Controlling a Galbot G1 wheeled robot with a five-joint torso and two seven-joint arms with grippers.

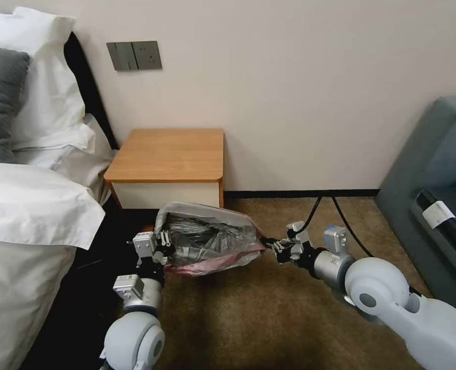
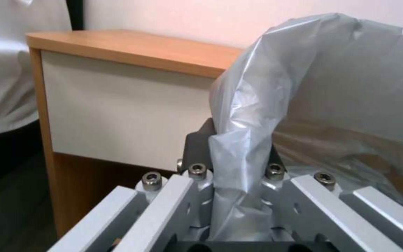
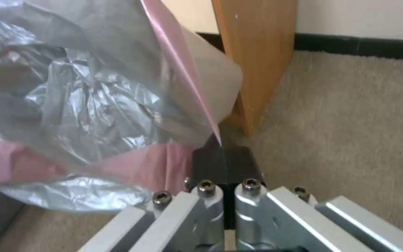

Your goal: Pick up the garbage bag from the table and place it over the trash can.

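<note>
The garbage bag (image 1: 207,239), grey crinkly plastic with a pinkish-red edge, hangs stretched open between my two grippers, low in front of the table (image 1: 168,151). My left gripper (image 1: 163,246) is shut on the bag's left edge; a fold of plastic (image 2: 304,87) runs down between its fingers (image 2: 197,147). My right gripper (image 1: 271,245) is shut on the right corner, where the pink edge (image 3: 178,70) ends at its dark fingers (image 3: 211,164). The table's top is bare. The trash can is hidden, with the bag spread over the place in front of the table.
A bed with white bedding (image 1: 27,216) crowds the left side, close to my left arm. A grey sofa (image 1: 433,180) stands at the right. Black cables (image 1: 341,216) run over the brown carpet (image 1: 269,318) behind my right wrist.
</note>
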